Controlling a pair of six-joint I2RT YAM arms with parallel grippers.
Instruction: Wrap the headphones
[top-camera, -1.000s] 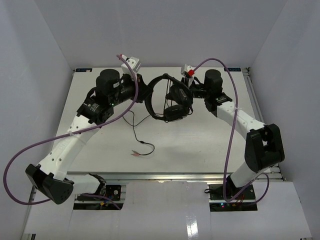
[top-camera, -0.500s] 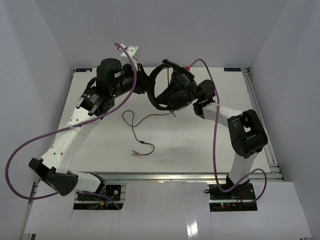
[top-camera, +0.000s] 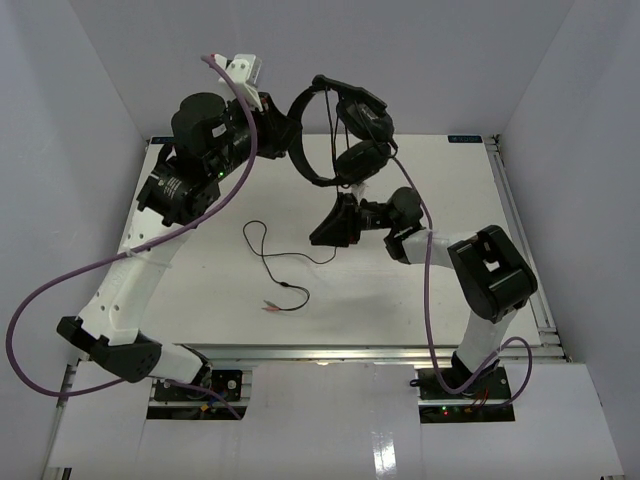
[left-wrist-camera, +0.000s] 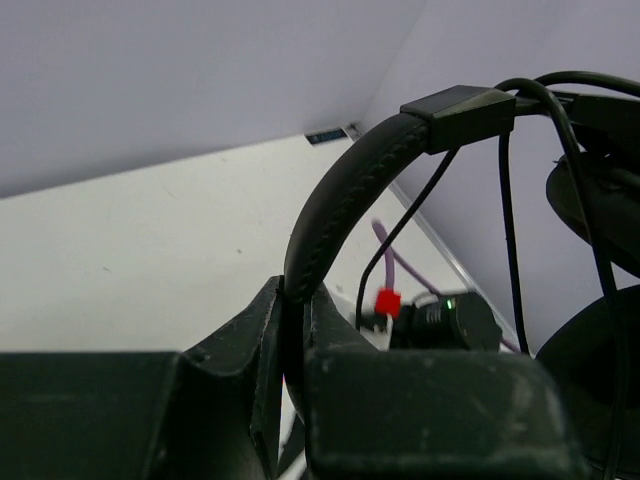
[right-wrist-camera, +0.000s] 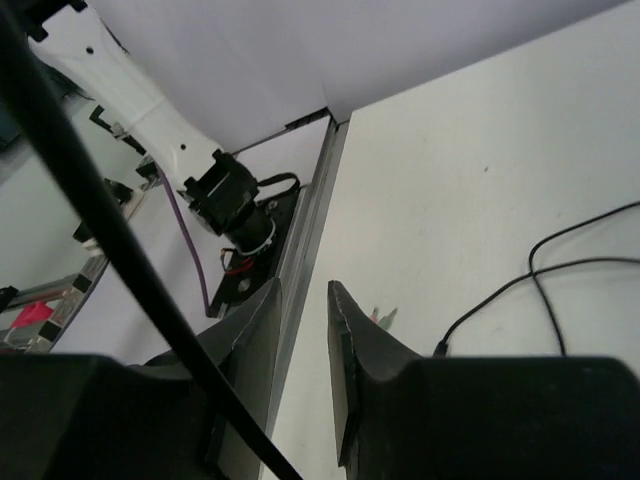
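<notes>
The black headphones (top-camera: 340, 130) hang in the air over the far middle of the table. My left gripper (top-camera: 284, 136) is raised and shut on the curved headband (left-wrist-camera: 345, 190); its jaws (left-wrist-camera: 295, 297) pinch it. Both ear cups (top-camera: 362, 160) dangle to its right. The thin black cable (top-camera: 262, 250) drops to the table and ends in coloured plugs (top-camera: 272, 306), which also show in the right wrist view (right-wrist-camera: 383, 317). My right gripper (top-camera: 326, 230) is low over the table below the ear cups. Its jaws (right-wrist-camera: 305, 292) stand slightly apart and hold nothing. A cable strand (right-wrist-camera: 100, 220) crosses close to that camera.
Purple robot cables (top-camera: 70, 290) loop off both arms. White walls enclose the table (top-camera: 400, 300) on three sides. A metal rail (top-camera: 520, 230) runs along its right edge. The right arm's wrist with a red tag (left-wrist-camera: 388, 301) shows beneath the headband.
My left gripper has lifted the headphones higher, up and to the left. My right gripper has moved away from the ear cups and dropped down and nearer, close to the table.
</notes>
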